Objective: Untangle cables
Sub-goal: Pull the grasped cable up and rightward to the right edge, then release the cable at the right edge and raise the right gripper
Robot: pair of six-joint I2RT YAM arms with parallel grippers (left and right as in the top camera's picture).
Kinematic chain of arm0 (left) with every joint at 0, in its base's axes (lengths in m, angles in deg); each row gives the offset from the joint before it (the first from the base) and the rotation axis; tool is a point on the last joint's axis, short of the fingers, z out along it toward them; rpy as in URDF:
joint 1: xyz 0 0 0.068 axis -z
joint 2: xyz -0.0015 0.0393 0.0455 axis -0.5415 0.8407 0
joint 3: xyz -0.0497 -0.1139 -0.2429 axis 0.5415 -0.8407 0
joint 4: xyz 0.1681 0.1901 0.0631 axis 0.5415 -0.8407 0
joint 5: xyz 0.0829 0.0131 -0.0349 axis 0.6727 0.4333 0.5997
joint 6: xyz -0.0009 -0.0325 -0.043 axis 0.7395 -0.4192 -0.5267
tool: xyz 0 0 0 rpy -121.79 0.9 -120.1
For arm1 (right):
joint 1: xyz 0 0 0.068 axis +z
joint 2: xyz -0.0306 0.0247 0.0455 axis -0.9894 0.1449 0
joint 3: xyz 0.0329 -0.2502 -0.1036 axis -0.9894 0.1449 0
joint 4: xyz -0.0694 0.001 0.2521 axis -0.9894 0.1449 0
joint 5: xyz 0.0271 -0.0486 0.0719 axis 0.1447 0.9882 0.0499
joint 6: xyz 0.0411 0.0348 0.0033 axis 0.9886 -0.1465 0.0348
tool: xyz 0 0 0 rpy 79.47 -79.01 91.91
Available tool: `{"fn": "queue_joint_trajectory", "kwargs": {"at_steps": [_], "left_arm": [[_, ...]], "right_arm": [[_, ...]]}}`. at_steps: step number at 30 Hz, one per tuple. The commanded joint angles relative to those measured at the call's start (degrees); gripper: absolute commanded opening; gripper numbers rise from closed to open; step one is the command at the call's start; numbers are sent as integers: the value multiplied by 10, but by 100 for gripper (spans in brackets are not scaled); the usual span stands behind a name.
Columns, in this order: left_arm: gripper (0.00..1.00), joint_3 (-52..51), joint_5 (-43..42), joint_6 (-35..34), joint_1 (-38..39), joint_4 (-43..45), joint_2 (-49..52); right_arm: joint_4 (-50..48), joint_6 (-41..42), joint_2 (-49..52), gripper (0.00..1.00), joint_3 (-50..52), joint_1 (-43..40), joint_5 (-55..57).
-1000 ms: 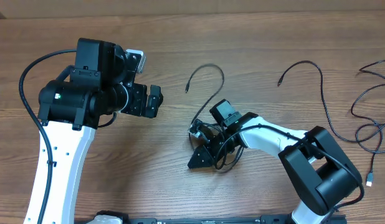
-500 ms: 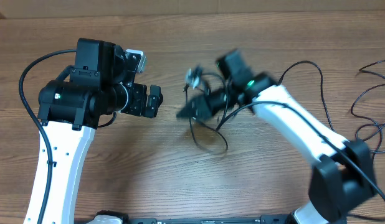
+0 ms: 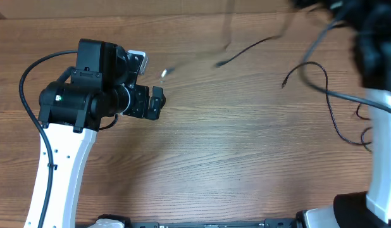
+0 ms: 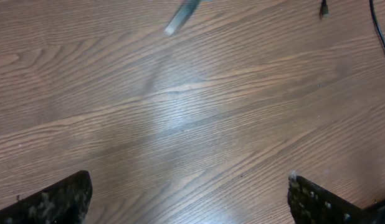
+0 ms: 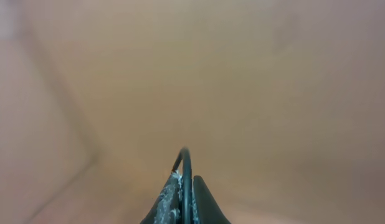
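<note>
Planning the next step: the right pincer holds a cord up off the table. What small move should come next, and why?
Probably carry the cord with the right pincer toward the cords at the right and let go. The right pincer is shut on a thin black cord, so letting it fall loose could help separate strands.

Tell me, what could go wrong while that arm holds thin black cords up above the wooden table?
The right gripper pinches one thin black cord right at its fingertips, so the cord might slip free and drop. The hanging cords look blurred and are probably swinging. Their silver plug end is close to the open left gripper and could snag there.
</note>
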Motion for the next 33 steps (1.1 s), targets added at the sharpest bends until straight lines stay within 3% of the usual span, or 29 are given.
{"fn": "queue_joint_trajectory", "kwargs": {"at_steps": [1,9,13,30,33], "left_arm": [[100,2,5,-6,1,0,2],[100,2,5,-6,1,1,2],[100,2,5,-6,1,1,2],[100,2,5,-6,1,1,2],[100,2,5,-6,1,1,2]], "right_arm": [[-6,4,-17,4,-58,-65,97],[15,5,-9,4,-69,-234,128],[55,5,7,4,-69,-279,128],[280,5,201,4,-69,-341,128],[301,8,227,19,-69,-341,127]]}}
